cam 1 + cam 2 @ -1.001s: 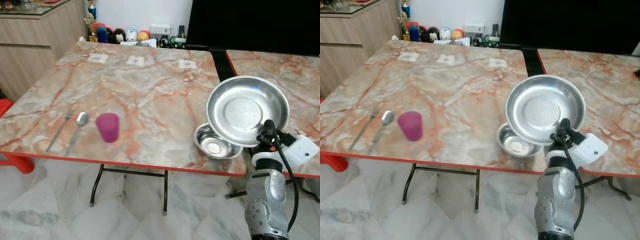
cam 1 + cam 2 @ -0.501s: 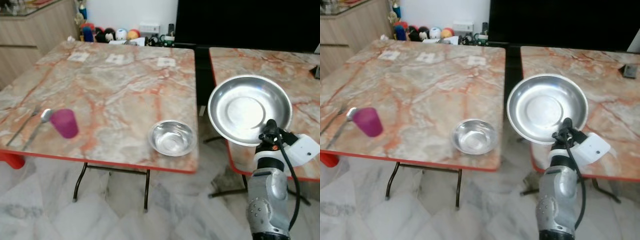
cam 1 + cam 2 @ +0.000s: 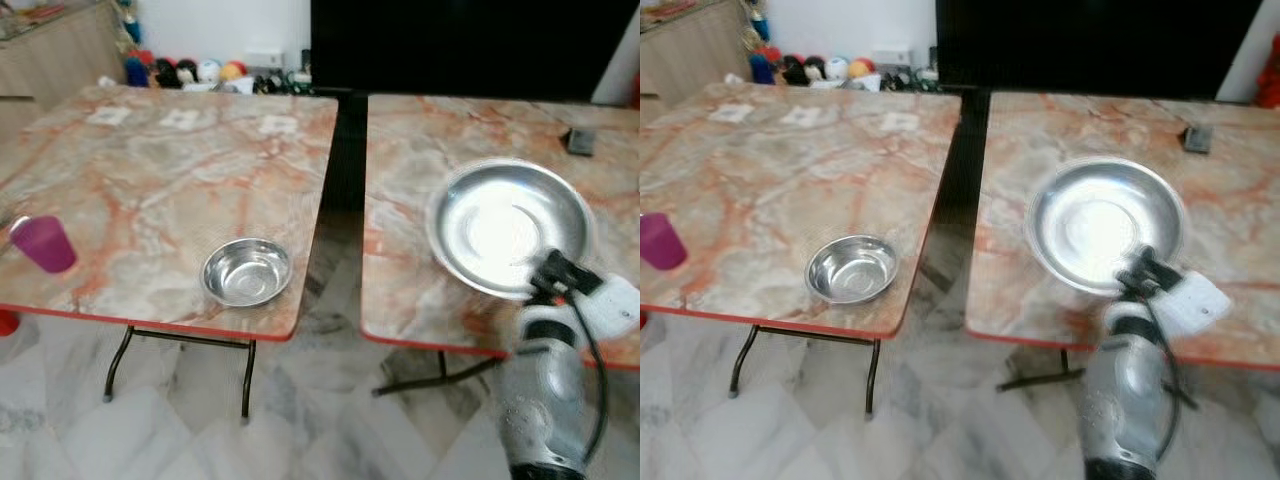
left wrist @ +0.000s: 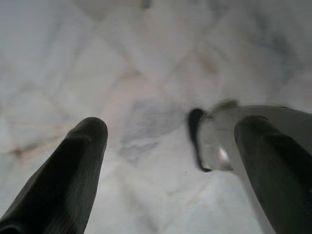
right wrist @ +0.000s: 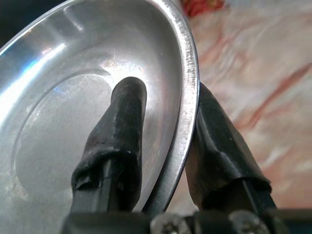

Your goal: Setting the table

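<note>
Right gripper [image 5: 161, 146] pinches the steel plate [image 3: 510, 228] by its rim, lower right of frame (thin, rigid, light, likely slippery); left gripper [image 4: 170, 161] hangs open.

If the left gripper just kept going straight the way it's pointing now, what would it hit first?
Most likely the pale marble floor. The left gripper hangs open, pointing down at the tiles, with nothing between its black fingers. A blurred grey part sits beside one finger, off that line; depth is unclear.
</note>
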{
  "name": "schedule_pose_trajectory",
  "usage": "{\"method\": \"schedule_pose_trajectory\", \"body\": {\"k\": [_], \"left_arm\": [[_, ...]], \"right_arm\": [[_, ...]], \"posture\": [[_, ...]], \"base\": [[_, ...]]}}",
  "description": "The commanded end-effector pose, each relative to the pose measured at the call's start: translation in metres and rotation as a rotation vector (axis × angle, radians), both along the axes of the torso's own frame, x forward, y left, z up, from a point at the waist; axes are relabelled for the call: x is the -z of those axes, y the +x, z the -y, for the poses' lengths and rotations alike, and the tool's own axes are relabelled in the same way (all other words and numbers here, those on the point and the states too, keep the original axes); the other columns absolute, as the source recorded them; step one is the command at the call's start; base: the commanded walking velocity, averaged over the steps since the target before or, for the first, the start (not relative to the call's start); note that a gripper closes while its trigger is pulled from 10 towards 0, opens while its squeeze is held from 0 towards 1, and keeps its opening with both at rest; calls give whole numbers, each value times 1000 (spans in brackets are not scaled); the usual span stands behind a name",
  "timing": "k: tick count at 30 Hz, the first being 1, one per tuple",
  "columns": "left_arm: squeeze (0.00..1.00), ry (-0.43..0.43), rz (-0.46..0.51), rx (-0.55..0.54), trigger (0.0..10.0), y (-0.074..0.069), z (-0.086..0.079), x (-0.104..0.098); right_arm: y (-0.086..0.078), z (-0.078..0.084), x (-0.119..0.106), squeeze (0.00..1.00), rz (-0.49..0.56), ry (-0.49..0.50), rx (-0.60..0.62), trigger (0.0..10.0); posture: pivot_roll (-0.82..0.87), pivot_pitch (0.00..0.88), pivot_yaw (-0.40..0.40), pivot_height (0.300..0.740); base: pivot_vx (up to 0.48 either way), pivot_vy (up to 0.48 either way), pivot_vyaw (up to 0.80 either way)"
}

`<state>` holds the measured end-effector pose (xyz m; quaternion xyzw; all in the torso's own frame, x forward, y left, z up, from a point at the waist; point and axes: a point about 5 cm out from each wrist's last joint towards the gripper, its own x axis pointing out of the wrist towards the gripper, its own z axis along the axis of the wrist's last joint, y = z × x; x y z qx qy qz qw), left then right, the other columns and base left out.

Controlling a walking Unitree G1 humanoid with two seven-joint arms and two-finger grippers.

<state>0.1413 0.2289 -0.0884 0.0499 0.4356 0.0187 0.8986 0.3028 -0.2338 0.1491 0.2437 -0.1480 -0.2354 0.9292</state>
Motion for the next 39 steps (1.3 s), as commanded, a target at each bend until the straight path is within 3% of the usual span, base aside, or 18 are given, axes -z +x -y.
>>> {"method": "schedule_pose_trajectory", "body": {"k": [1,14,22,30,39], "left_arm": [[0,24,-23,9,10000,-6,-7,1],[0,24,-13,5,10000,-4,-6,0],[0,23,-22,-2,10000,-6,-9,0],[0,21,-18,-5,10000,-7,-9,0],[0,19,-5,0,10000,-5,-8,0]], "right_arm": [[2,-5,-4,0,19,10,-8,10000],[3,4,-1,0,-1,43,54,10000],[0,15,10,0,-50,103,125,10000],[1,19,16,0,-82,107,152,10000],[7,20,31,0,-181,179,192,10000]], "posture": [[-10,78,-20,740],[-9,84,-17,740],[-10,87,-18,740],[-4,86,-21,740],[4,84,-24,740]], "base": [[0,-420,0],[0,-414,0],[0,0,0],[0,0,0],[0,0,0]]}}
